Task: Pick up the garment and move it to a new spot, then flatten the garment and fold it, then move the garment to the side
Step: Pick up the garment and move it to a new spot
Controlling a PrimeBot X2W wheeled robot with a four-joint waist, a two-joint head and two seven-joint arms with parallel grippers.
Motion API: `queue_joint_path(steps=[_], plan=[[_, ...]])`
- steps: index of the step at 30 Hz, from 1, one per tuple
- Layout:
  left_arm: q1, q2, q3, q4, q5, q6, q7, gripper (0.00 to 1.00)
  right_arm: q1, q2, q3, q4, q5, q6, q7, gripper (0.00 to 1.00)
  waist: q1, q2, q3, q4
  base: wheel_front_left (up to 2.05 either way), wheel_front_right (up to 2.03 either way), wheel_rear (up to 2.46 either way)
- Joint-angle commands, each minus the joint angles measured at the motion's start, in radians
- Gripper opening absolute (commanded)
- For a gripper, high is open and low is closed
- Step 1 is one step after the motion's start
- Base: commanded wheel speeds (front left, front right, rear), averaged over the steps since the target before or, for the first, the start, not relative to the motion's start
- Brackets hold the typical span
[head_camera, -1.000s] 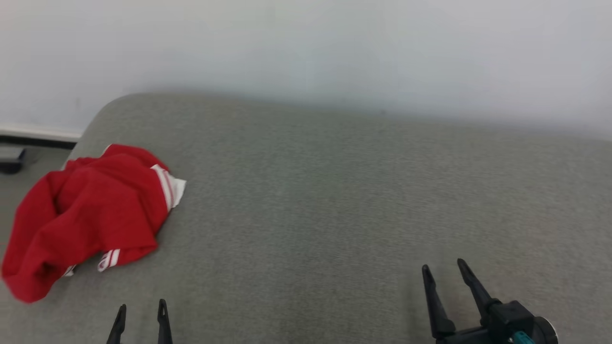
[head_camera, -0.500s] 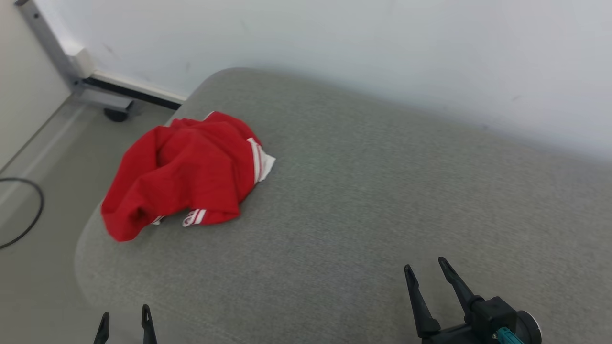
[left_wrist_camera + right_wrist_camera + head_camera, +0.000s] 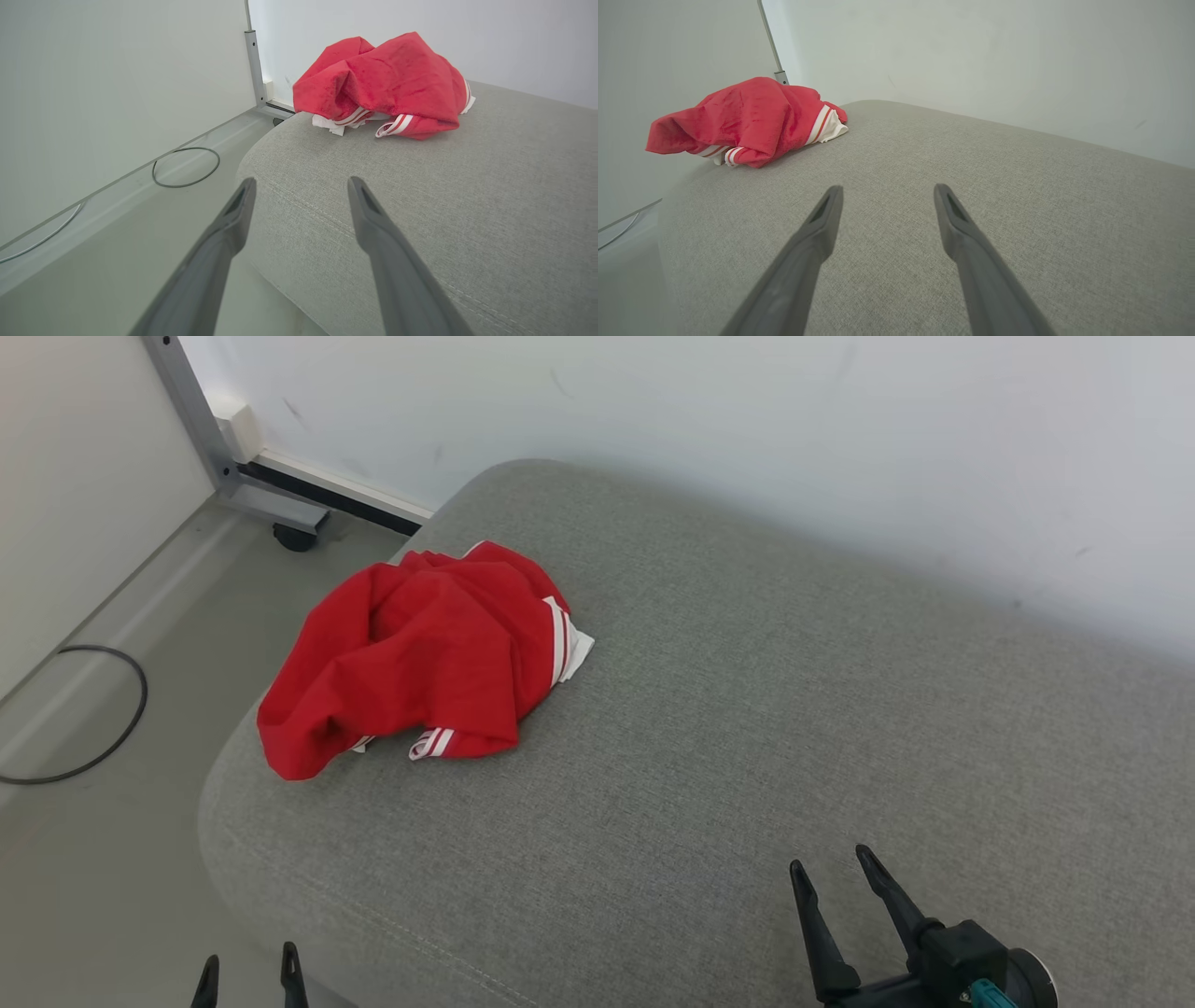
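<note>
Both arms are parked low at the near edge, and the left end effector (image 3: 249, 954) and right end effector (image 3: 829, 859) each have their fingers spread wide with nothing in them, which I read as the ready pose before the first pick. The garment (image 3: 420, 663) (red, with white stripe trim) sits in a crumpled heap near the far-left corner of the grey seat (image 3: 747, 709), well apart from both but nearer my left side, so I'd guess left leads the reach. It's not in any container, just lying loose straight on the upholstery.
</note>
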Motion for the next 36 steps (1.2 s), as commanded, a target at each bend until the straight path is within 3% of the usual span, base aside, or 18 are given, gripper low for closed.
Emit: queue_joint_path(steps=[1,9,17,19,31,36], plan=[[-0.006,0.002,0.001,0.003,0.003,-0.002,-0.004,1.00,0.007,-0.005,-0.001,0.000,0.005,-0.002,0.000,1.00,0.0000,0.0000,0.007,-0.010,0.00,0.00,0.00],[-0.068,0.022,0.026,0.049,0.007,-0.060,-0.003,1.00,-0.020,-0.030,0.002,-0.015,0.004,-0.002,0.000,1.00,0.0000,0.0000,0.056,-0.072,0.00,0.00,0.00],[-0.220,0.142,-0.030,0.128,0.016,-0.096,-0.003,1.00,-0.045,-0.068,0.005,-0.027,0.011,-0.002,0.000,1.00,0.0000,0.0000,0.130,-0.124,0.00,0.00,0.00],[-0.278,0.200,-0.064,0.150,-0.004,-0.094,-0.003,1.00,-0.052,-0.079,0.008,-0.031,0.013,-0.002,0.000,1.00,0.0000,0.0000,0.152,-0.137,0.00,0.00,0.00],[-0.640,0.569,-0.504,0.264,-0.285,-0.095,0.055,1.00,-0.090,-0.114,0.028,-0.047,0.032,-0.002,0.000,1.00,0.0000,0.0000,0.237,-0.196,0.00,0.00,0.00],[-0.734,0.641,-0.621,0.283,-0.392,-0.096,0.114,1.00,-0.109,-0.123,0.040,-0.047,0.037,-0.002,0.000,1.00,0.0000,0.0000,0.265,-0.216,0.00,0.00,0.00]])
